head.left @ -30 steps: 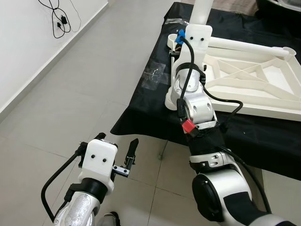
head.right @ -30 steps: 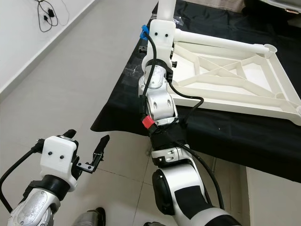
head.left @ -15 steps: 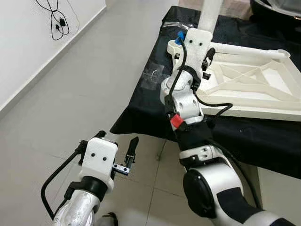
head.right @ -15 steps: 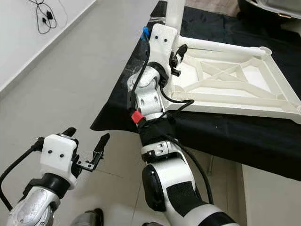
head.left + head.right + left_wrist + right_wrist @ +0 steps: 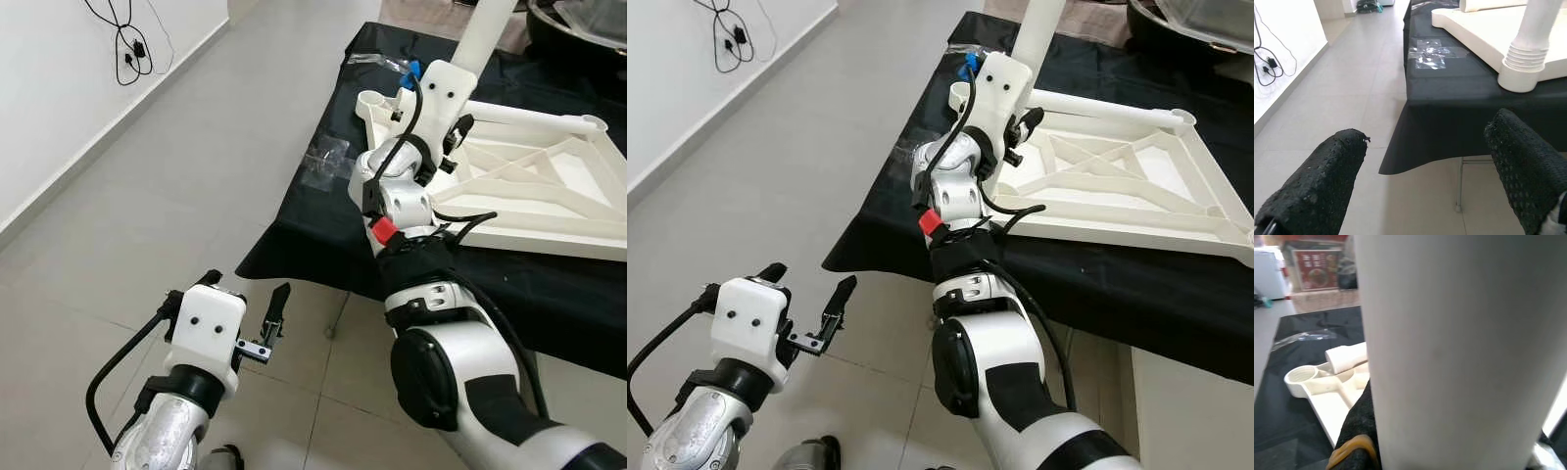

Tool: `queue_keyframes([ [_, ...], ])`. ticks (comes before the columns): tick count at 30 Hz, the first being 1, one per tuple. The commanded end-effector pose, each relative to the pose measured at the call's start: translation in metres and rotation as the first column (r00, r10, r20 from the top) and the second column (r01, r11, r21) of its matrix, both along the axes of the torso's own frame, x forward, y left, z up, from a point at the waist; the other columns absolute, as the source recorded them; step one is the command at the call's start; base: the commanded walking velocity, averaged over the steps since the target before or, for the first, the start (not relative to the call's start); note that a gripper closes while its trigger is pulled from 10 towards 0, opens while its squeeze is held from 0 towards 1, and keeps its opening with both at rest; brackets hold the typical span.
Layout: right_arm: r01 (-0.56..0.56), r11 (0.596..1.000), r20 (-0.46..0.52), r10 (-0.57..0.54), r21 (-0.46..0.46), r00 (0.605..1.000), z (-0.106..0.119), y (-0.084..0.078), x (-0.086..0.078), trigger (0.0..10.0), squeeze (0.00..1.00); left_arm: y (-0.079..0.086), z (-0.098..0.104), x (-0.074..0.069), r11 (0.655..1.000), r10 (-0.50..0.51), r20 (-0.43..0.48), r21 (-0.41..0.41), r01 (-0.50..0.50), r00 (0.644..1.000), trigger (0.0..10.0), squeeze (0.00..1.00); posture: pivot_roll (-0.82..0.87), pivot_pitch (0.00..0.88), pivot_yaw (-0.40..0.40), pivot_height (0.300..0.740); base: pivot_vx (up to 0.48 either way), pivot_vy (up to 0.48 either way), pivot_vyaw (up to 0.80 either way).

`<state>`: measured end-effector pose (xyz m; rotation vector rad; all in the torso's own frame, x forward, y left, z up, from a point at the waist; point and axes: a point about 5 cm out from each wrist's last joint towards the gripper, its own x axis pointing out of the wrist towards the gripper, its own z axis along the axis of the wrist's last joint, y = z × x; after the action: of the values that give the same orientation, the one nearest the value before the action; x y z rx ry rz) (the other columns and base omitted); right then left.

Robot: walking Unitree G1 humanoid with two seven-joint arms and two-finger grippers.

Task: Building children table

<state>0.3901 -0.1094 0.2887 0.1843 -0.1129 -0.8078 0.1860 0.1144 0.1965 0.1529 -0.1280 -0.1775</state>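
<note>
I count one white table top (image 5: 534, 181) lying upside down on the black-draped bench (image 5: 323, 211), with one white leg (image 5: 1036, 34) standing up at its near corner, gripped by my right hand (image 5: 453, 103). My left hand (image 5: 250, 328) hangs over the floor (image 5: 186, 166) beside the bench with its fingers spread wide, holding nothing. The left wrist view gives me a leg (image 5: 1533, 41) seated in a corner socket, while the right wrist view shows an unfilled ring socket (image 5: 1300, 378) past the held leg.

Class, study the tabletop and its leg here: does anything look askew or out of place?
The white leg held by the right gripper leans instead of standing straight above the upturned tabletop, and one corner socket is unfilled. The left gripper hangs open over the floor.
</note>
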Motion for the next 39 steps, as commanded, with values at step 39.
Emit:
queue_keyframes([
  [39, 0.291, 0.94, -0.409, -0.197, 0.179, 0.891, -0.091, -0.014, -0.013, 10.0, 0.0, 0.0, -0.006, 0.004, 1.0, -0.01, -0.018, 0.02, 0.01, 1.0, 10.0, 0.0, 0.12, 0.215, -0.099, 0.74, 0.0, 0.0, 0.0],
])
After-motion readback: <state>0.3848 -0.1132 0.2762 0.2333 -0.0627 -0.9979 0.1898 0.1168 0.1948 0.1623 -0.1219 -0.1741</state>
